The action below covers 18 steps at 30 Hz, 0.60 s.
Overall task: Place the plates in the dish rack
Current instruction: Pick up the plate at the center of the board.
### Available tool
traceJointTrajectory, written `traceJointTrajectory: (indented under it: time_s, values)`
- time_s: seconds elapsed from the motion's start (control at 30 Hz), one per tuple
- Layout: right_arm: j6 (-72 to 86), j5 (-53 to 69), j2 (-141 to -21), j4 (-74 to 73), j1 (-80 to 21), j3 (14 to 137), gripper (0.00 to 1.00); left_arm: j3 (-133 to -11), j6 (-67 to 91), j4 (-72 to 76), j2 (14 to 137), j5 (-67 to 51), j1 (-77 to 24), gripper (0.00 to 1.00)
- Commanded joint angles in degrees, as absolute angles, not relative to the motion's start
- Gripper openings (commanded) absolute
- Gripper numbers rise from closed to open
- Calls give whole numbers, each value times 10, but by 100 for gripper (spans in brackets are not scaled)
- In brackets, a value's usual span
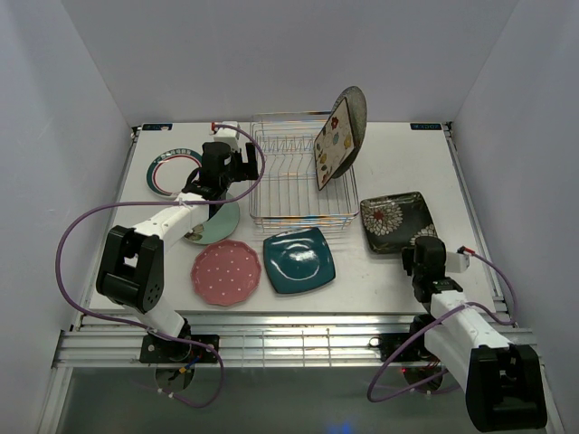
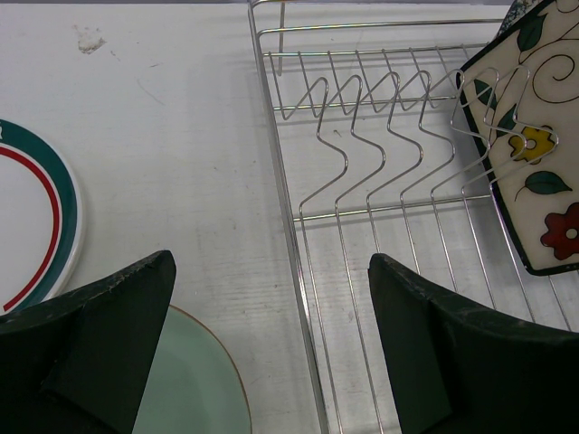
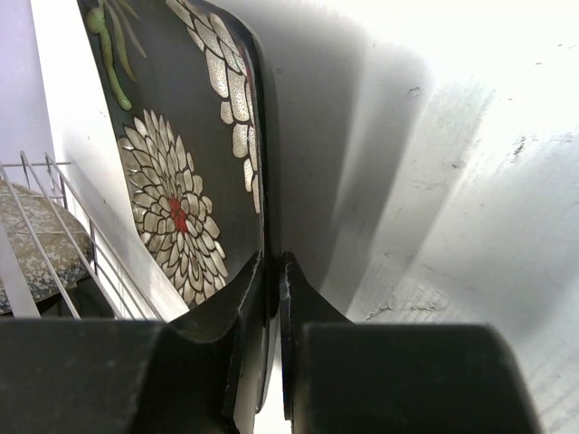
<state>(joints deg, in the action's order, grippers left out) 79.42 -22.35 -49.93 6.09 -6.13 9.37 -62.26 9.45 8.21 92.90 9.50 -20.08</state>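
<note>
2 plates, speckled grey [image 1: 355, 107] & cream floral [image 1: 333, 145], stand at dish rack [image 2: 291, 217] right end, 5 lie on table [image 1: 407, 163]; left gripper [image 2: 271, 262] gapes wide above rack's left rail, right gripper [image 3: 273, 262] pinches black floral plate [image 3: 172, 181] rim, clear only in wrist cam.

We see two arms built alike: the left arm [image 1: 154, 221] and the right arm [image 1: 461, 327] both have white link shells and blocky black joint housings. Behind each claw a purple cable [image 1: 65, 244] loops back along the links, with a small red connector [image 1: 462, 249] close behind the claw. The left gripper [image 2: 271, 262] and right gripper [image 3: 274, 262] carry matte black, wedge-shaped fingers [image 2: 99, 334], their edges scuffed pale.
</note>
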Motion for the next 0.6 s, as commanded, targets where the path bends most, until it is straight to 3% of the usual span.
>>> traceJointTrajectory:
  time_s: [0.0, 0.57]
  values:
    - [783, -274, -475, 43, -63, 116, 8, -634, 91, 89, 914, 91, -199, 98]
    - [773, -337, -417, -32, -63, 166, 8, -632, 91, 91, 913, 89, -199, 98]
